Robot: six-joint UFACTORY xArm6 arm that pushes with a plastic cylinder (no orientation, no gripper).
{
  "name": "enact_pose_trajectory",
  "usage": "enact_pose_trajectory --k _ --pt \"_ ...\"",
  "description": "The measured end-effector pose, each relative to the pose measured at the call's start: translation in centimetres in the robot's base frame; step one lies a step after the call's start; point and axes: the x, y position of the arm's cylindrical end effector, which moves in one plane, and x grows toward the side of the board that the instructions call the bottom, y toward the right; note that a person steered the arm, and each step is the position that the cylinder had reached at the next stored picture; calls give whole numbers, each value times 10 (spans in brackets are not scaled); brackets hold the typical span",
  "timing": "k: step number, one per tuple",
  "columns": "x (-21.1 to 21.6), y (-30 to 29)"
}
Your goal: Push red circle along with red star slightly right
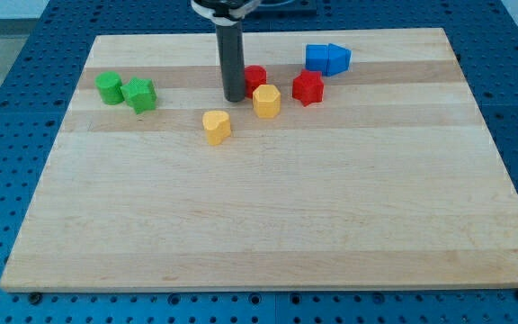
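Note:
The red circle [256,77] sits near the top middle of the wooden board [268,207], partly hidden behind a yellow hexagon block [266,101]. The red star [308,87] lies a little to its right, apart from it. My rod comes down from the view's top, and my tip [235,97] rests on the board just left of the red circle, touching or nearly touching it.
A yellow heart block [216,126] lies below-left of my tip. Two blue blocks [327,58] sit together above-right of the red star. Two green blocks [126,91] sit together at the left. The board lies on a blue perforated table.

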Motion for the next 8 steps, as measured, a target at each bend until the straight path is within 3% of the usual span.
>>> enact_pose_trajectory --k 3,8 --pt "-35 -29" --pt "-23 52"
